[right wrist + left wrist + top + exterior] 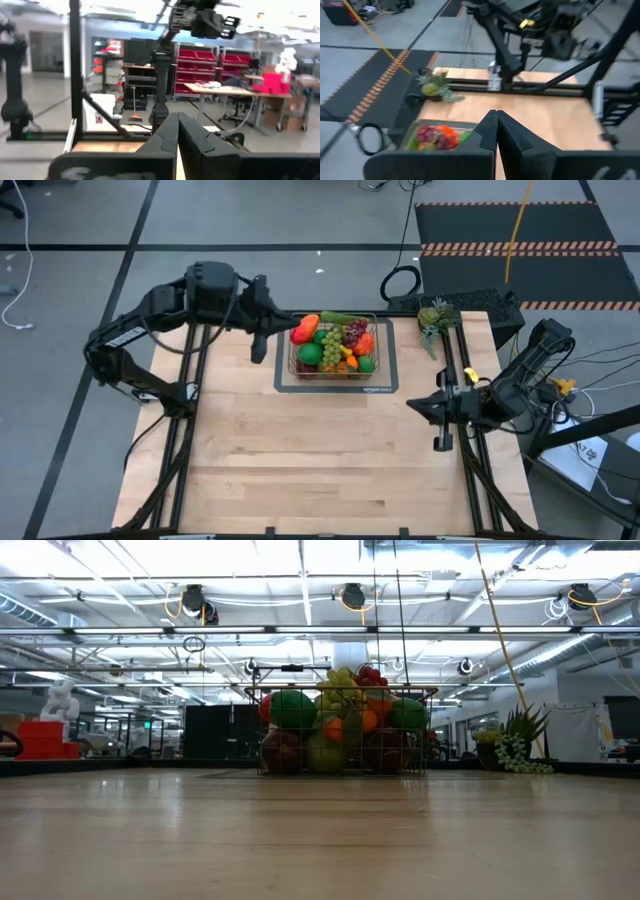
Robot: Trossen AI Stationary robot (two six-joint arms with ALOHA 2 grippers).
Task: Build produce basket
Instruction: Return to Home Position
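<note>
Small rectangular brass-coloured wire-mesh basket (334,376), heaped with colourful toy fruits and vegetables (333,345), on a grey mat (388,386) at twelve o'clock of the pale wooden table (300,450). Left gripper (495,120) clenched empty at the basket's nine o'clock; right gripper (176,122) likewise, table's three o'clock. Beyond, bright workshop hall

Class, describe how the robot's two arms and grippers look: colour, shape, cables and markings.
Both arms are black, built of jointed links with bulky joint housings. The left arm carries a white label strip; the right arm shows small yellow tags. The left gripper and right gripper each have two matte black, wedge-shaped fingers tapering to a tip.
</note>
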